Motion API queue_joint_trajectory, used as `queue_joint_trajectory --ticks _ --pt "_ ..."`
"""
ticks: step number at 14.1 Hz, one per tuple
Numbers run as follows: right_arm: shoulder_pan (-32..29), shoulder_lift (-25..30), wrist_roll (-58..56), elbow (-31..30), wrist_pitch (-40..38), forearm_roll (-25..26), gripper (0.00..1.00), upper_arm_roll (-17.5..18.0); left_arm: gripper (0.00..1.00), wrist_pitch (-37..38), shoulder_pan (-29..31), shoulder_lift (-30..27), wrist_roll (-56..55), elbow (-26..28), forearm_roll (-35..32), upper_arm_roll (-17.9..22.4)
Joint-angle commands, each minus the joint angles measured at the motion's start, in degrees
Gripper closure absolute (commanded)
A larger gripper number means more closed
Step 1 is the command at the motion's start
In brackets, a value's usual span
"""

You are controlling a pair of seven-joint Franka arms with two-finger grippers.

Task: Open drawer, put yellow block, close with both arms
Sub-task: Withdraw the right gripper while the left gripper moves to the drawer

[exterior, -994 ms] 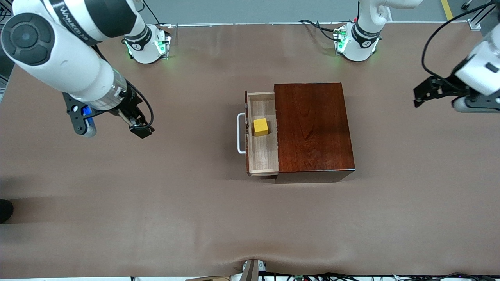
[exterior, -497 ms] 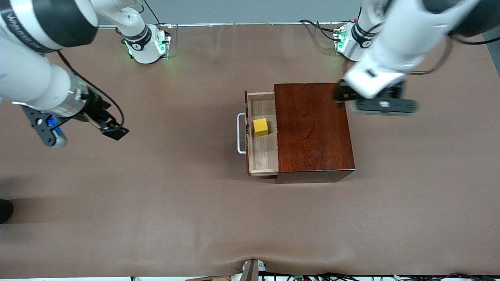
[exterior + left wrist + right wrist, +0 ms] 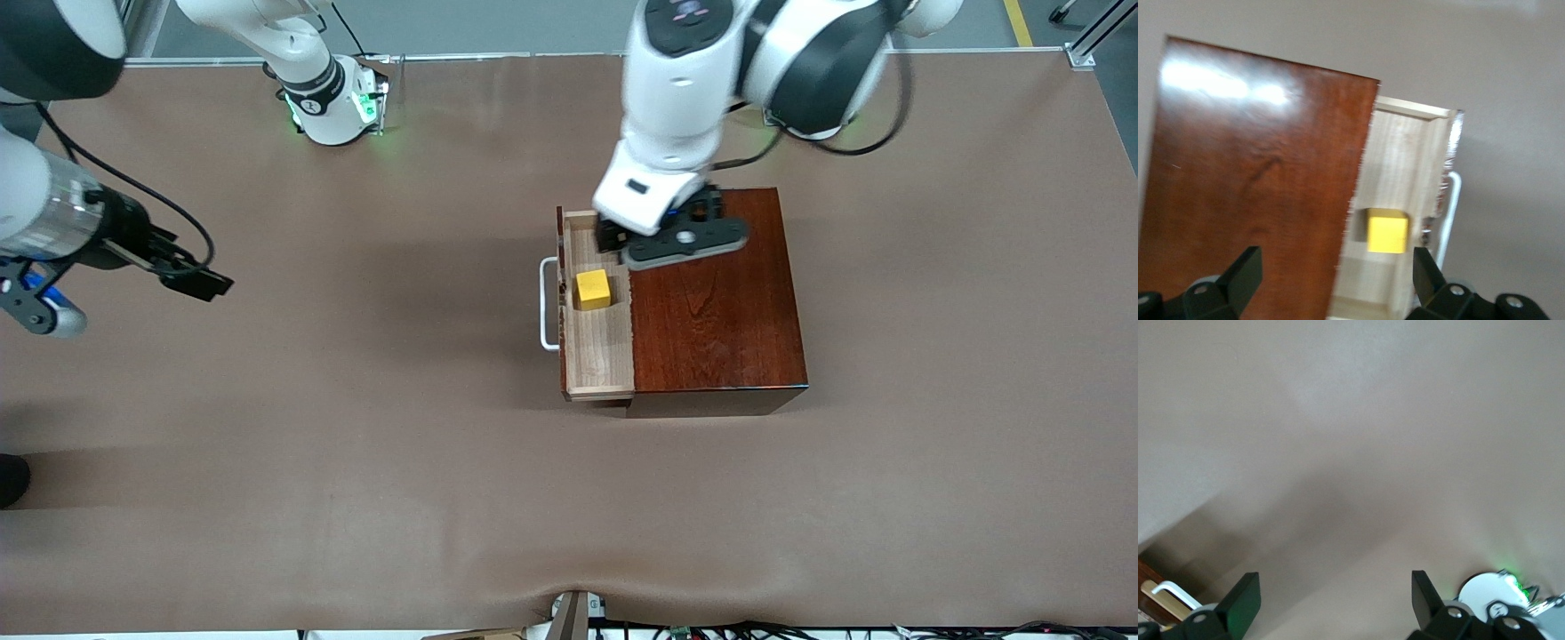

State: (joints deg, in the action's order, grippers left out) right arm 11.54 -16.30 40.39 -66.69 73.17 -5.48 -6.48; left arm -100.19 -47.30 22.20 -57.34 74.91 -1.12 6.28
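Observation:
The drawer [image 3: 601, 342] stands pulled out of the dark mahogany box [image 3: 716, 302], its white handle [image 3: 547, 302] toward the right arm's end of the table. The yellow block [image 3: 593, 289] lies in the drawer's pale tray. My left gripper [image 3: 615, 236] hangs over the box's edge and the drawer, open and empty. The left wrist view shows the left gripper [image 3: 1336, 277] spread above the box [image 3: 1251, 173], the drawer [image 3: 1401, 153] and the block [image 3: 1387, 231]. My right gripper [image 3: 191, 280] is open and empty over bare table at the right arm's end; it also shows in the right wrist view [image 3: 1331, 597].
The brown table cover [image 3: 400, 462] stretches all round the box. The two green-lit bases [image 3: 333, 98] stand along the edge farthest from the front camera. In the right wrist view the drawer handle [image 3: 1165, 590] and a green-lit base [image 3: 1491, 603] show at the edges.
The left arm has swung from its end of the table across the box to over the drawer's edge. The right gripper has drawn away toward its own end. Drawer and block have not moved.

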Motion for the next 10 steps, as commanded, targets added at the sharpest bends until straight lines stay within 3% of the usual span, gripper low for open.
queue_joint_trajectory --ticks 1,5,10 --pt "-3.36 2.32 -10.37 -1.25 -1.01 0.91 0.00 1.12 0.00 -3.60 -3.05 3.89 -8.90 -2.32 0.41 0.40" --pt "-7.93 3.73 -30.33 -1.95 -1.37 0.99 0.00 1.21 0.00 -8.52 -4.73 9.43 -17.53 -5.65 0.50 -0.57" --pt "-7.77 11.18 -33.97 -12.56 3.98 5.38 0.00 1.56 0.00 -15.46 -8.24 14.62 -27.64 -7.23 0.41 -0.04"
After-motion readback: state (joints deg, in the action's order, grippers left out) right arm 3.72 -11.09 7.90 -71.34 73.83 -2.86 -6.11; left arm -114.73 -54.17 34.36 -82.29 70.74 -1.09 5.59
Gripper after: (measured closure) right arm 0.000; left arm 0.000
